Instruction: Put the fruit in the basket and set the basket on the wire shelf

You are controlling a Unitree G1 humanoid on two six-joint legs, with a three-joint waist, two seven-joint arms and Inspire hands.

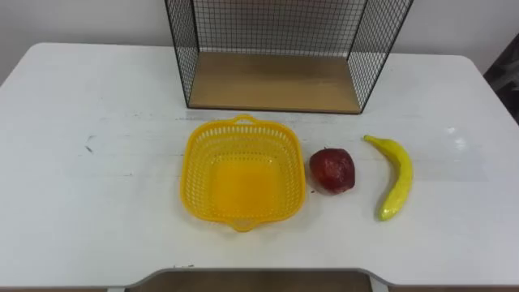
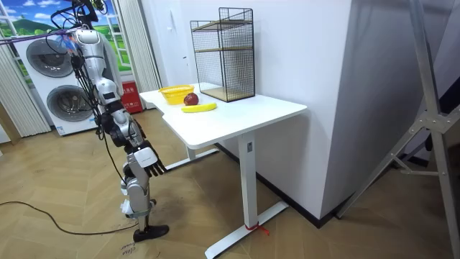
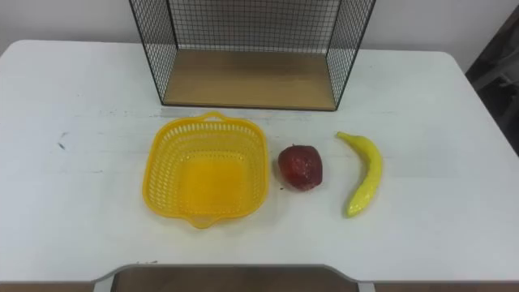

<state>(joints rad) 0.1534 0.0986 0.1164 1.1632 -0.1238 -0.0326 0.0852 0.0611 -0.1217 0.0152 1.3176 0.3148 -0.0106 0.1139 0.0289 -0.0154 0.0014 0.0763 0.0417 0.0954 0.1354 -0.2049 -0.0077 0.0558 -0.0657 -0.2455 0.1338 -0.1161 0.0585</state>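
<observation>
Standing at the near edge of the white table point(image 1: 81, 203), the robot hung its right hand point(image 2: 151, 160) low, fingers apparently loose and holding nothing. The yellow perforated plastic basket point(image 1: 193, 174) sat empty. A dark red apple point(image 1: 332, 170) lay just beside it at 3 o'clock, and a curved yellow banana point(image 1: 396, 180) lay beyond the apple. The black wire shelf with a wooden base point(image 1: 272, 81) stood at the basket's 12 o'clock.

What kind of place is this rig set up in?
Probably a home-style test room with a laundry corner: stacked washing machines at the room view's left, wood-pattern floor, and a white table carrying a wire shelf, yellow basket, apple and banana.
</observation>
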